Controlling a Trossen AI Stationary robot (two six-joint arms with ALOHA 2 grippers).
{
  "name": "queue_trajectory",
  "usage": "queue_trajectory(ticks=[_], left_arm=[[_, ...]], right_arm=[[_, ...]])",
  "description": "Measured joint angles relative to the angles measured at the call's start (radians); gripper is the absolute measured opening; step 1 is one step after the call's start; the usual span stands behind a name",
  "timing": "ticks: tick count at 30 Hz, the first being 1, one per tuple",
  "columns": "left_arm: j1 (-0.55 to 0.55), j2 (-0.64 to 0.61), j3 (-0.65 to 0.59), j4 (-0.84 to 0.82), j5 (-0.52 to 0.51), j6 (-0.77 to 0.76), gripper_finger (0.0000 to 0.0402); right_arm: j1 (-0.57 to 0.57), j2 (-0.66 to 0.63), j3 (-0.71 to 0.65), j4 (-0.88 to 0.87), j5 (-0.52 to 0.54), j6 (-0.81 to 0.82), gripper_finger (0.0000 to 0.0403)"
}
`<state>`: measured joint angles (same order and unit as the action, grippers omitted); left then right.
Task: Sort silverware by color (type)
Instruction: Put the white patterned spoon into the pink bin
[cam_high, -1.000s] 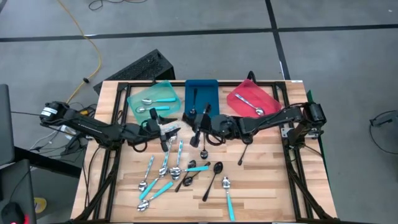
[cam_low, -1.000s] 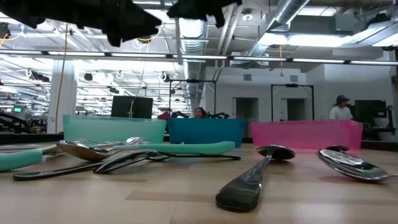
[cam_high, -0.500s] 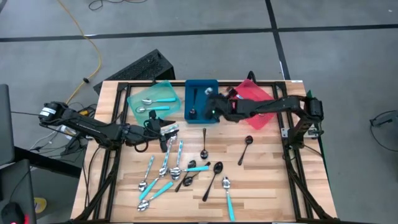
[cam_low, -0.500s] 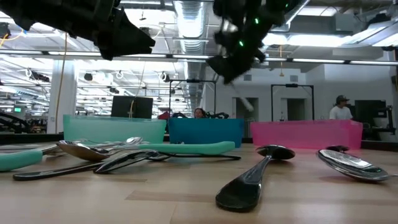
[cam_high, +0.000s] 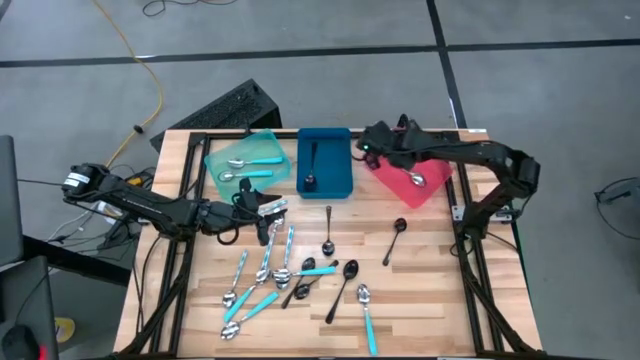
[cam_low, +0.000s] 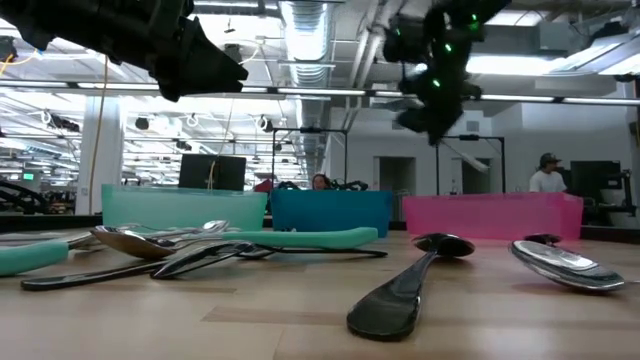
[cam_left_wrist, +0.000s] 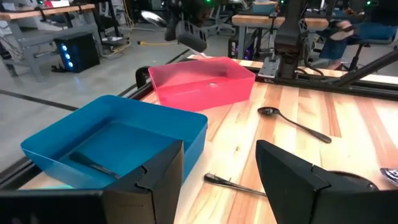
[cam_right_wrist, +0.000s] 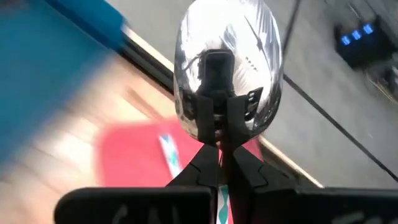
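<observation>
Right now my right gripper (cam_right_wrist: 219, 152) is clenched on a silver spoon (cam_right_wrist: 227, 65): its two dark fingers pinch the neck, and the shiny bowl stands out just past the fingertips, facing the wrist camera. From above, that gripper (cam_high: 372, 143) hangs over the far left corner of the red tray (cam_high: 432, 188), between it and the blue tray (cam_high: 340, 185). Below the jaws, the red tray already holds one spoon with a teal-and-white patterned handle.

Beside it, the blue tray carries one black spoon (cam_high: 311, 168) lying along its length. Further over, the teal tray (cam_high: 222, 158) holds two teal-handled spoons (cam_high: 252, 161).

My left gripper (cam_left_wrist: 221, 177) waits with its fingers partly open and nothing between them, low over the table beside the teal tray. Ahead of those open jaws, a black spoon (cam_left_wrist: 295, 122) lies on the wood, well clear of the fingers, and a second dark handle (cam_left_wrist: 233, 185) lies just in front of them.

Everything else of the silverware (cam_high: 285, 275) is on the table (cam_high: 440, 300), mostly a loose cluster of teal-handled, black and silver spoons near the left jaws, some overlapping.
</observation>
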<state>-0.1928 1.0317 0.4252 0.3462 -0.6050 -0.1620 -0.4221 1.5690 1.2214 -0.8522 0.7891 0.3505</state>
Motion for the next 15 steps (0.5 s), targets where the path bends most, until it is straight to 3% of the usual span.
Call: queue_trajectory(ticks=[5,15], left_arm=[[0.0,0.0,0.0,0.0,0.026,-0.007,0.0189],[0.0,0.0,0.0,0.0,0.045,-0.01,0.0189]], right_arm=[[-0.051,-0.016,-0.146,0.014,-0.02,0.053,0.0032],[-0.176,-0.028,-0.32,0.22,-0.308,-0.037,0.0032]])
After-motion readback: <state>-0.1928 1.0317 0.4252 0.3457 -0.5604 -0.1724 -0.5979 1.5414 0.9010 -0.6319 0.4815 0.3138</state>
